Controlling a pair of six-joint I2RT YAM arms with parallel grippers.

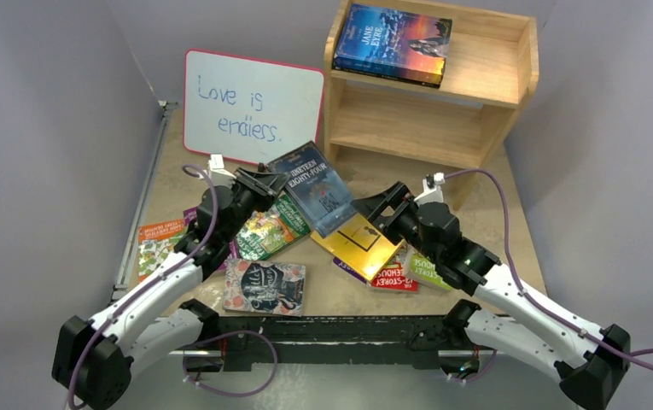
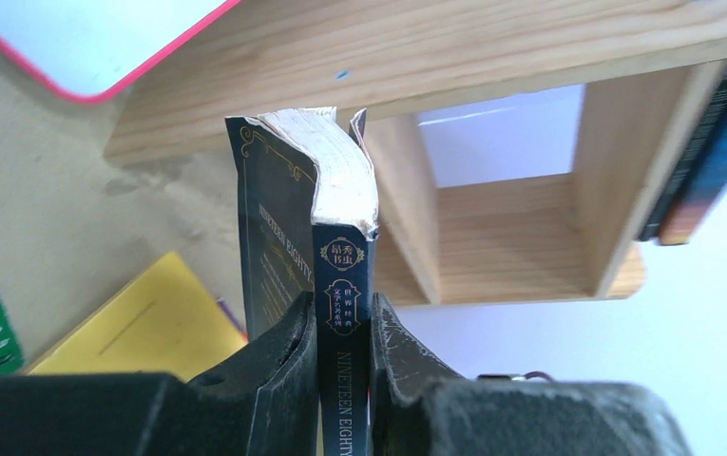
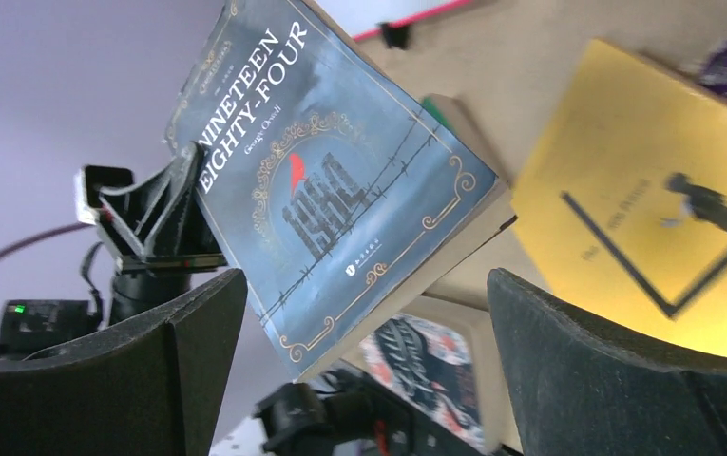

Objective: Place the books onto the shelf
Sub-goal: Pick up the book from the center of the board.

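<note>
Shelf (image 1: 485, 81) stands at the far right of the table (image 1: 493, 184), and serves as the reference for all positions below. Two stacked books, "Jane Eyre" (image 1: 393, 43) on top of a black one, lie flat on its upper tier; the lower tier shows only bare wood from the top view.

Left gripper (image 1: 265, 181) is clamped on the spine of a dark blue book titled "Nineteen Eighty-Four" (image 1: 318, 188), which is held off the table in front of the shelf, toward its left side. In the left wrist view the two fingers (image 2: 288, 347) press the spine from both sides, with the page block fanning slightly at the top edge and the shelf's side panel directly beyond it.

Right gripper (image 1: 384, 205) sits in front of the shelf, just right of the held book, with its jaws spread wide and nothing gripped. The right wrist view shows the book's front cover between the parted fingers (image 3: 616, 366), apart from both.

Remaining books lie on the table in front of the shelf: a yellow book (image 1: 361, 241) below the held one, a red book (image 1: 395, 278) and a green-white book (image 1: 425, 269) under the right arm, a floral-cover book (image 1: 265, 286) nearest the arm bases, a green book (image 1: 271, 231) and an orange-edged book (image 1: 159, 243) further left.

A pink-edged whiteboard (image 1: 250, 107) leans just left of the shelf.
</note>
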